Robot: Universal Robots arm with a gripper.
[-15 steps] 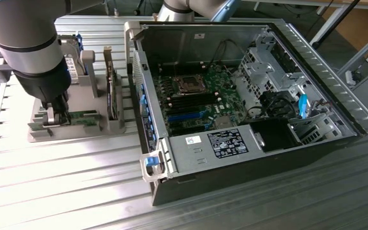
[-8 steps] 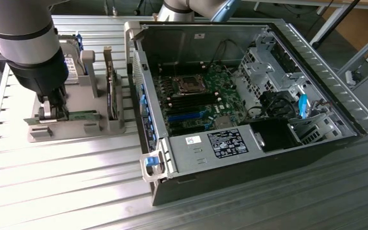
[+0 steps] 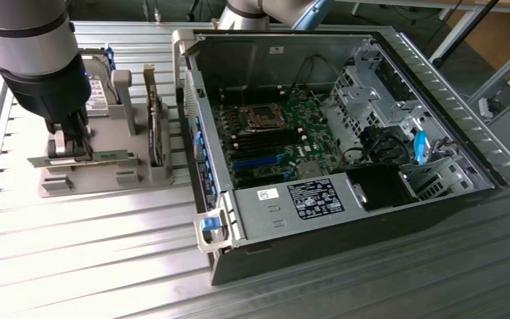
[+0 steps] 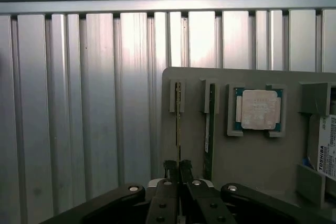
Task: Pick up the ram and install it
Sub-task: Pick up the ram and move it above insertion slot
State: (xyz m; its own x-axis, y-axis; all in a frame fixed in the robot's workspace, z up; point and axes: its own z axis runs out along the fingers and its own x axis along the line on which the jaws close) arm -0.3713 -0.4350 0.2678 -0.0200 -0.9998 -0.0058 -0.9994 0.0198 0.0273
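- Evidently the claw (image 4: 178, 167) was pinched together on the ram (image 4: 178, 114), its two black fingertips (image 4: 169, 167) pressing the thin board from either side near the middle.
- The ram hung on edge above a slot of the grey holder (image 4: 252, 182), and as far as could be seen it had been lifted out.
- A second stick (image 4: 210, 124) stood in the neighbouring slot, just beside the ram and parallel to it, untouched by the claw.
- On the same holder a square CPU (image 4: 258, 109) lay flat in its own pocket beyond the second stick.
- A drive (image 4: 328, 150) with a white label sat at the holder's edge, past the CPU.
- In the exterior view the arm (image 3: 24, 33) reached straight down over the holder at that view's left, with an upright card (image 3: 153, 126) near the claw.
- The open case (image 3: 344, 242) lay on the ribbed metal table (image 3: 87, 252) toward the exterior view's right, well apart from the claw, with its motherboard (image 3: 281, 126) facing up.
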